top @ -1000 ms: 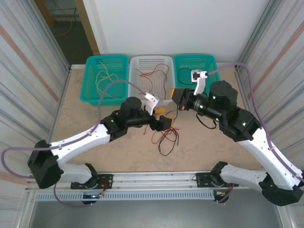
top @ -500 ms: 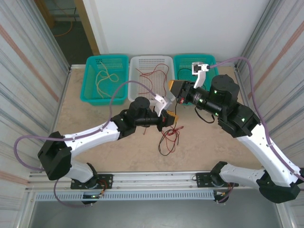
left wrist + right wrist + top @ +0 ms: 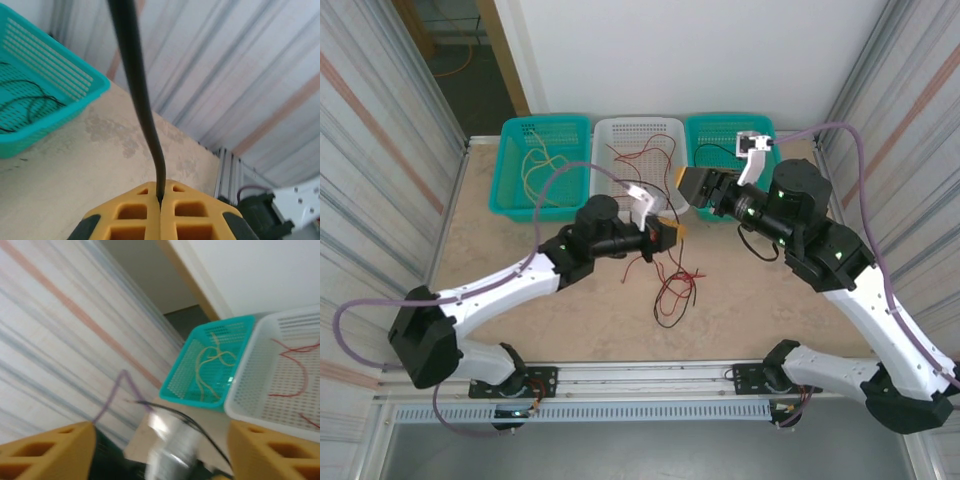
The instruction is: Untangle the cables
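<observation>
Left gripper point(image 3: 160, 202) clamped a black cable point(image 3: 136, 85); right gripper point(image 3: 162, 452), at its one o'clock, held its jaws apart.

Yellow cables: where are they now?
Top view: the yellow cables lie in the leftmost teal basket at the far edge of the table, beside the white basket holding red cables.

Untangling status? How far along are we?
Done: yellow cables sit in the left teal basket, red cables in the white basket, a black cable in the right teal basket. In hand: left end effector pinches a second black cable; right end effector is open. Left: a red and black tangle on the table.
</observation>
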`<act>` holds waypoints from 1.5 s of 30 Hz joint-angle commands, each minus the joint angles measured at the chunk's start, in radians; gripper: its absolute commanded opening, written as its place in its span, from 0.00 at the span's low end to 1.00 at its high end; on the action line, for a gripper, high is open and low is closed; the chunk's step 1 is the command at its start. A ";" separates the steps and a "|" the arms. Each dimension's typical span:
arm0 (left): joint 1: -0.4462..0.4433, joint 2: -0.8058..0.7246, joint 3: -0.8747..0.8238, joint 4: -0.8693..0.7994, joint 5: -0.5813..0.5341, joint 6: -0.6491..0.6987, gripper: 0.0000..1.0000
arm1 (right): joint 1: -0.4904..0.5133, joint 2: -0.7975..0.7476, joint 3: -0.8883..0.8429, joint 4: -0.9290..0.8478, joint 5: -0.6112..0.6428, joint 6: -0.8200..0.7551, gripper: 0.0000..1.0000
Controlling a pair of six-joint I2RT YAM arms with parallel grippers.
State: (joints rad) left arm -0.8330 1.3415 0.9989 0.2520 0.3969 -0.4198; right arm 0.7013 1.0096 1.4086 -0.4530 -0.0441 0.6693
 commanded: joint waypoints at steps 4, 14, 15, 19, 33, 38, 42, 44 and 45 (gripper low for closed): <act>0.099 -0.162 0.020 0.075 0.056 -0.159 0.00 | -0.102 -0.114 -0.207 -0.146 0.041 0.047 0.75; 0.100 -0.250 0.099 0.060 0.051 -0.158 0.00 | 0.004 -0.195 -0.474 0.005 -0.085 0.090 0.69; 0.100 -0.252 0.106 0.055 0.047 -0.161 0.00 | 0.035 -0.202 -0.466 0.014 -0.071 0.065 0.70; 0.100 -0.254 0.134 0.036 0.049 -0.171 0.00 | 0.169 -0.206 -0.407 0.058 -0.032 -0.049 0.77; 0.100 -0.247 0.167 -0.011 0.101 -0.189 0.00 | 0.239 0.034 -0.115 0.014 0.140 -0.248 0.52; 0.099 -0.246 0.171 -0.022 0.122 -0.183 0.00 | 0.239 0.089 -0.062 0.020 0.098 -0.265 0.21; 0.101 -0.245 0.177 -0.099 0.063 -0.148 0.00 | 0.247 0.082 -0.049 0.033 0.099 -0.264 0.00; 0.104 -0.240 0.175 -0.160 0.008 -0.122 0.17 | 0.246 0.067 -0.051 0.046 0.101 -0.261 0.00; 0.104 -0.237 0.164 -0.187 -0.006 -0.087 0.44 | 0.247 0.059 -0.050 0.048 0.101 -0.259 0.00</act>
State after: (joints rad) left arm -0.7303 1.1076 1.1481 0.1608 0.4461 -0.5770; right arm 0.9432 1.1038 1.3205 -0.4294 0.0494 0.4248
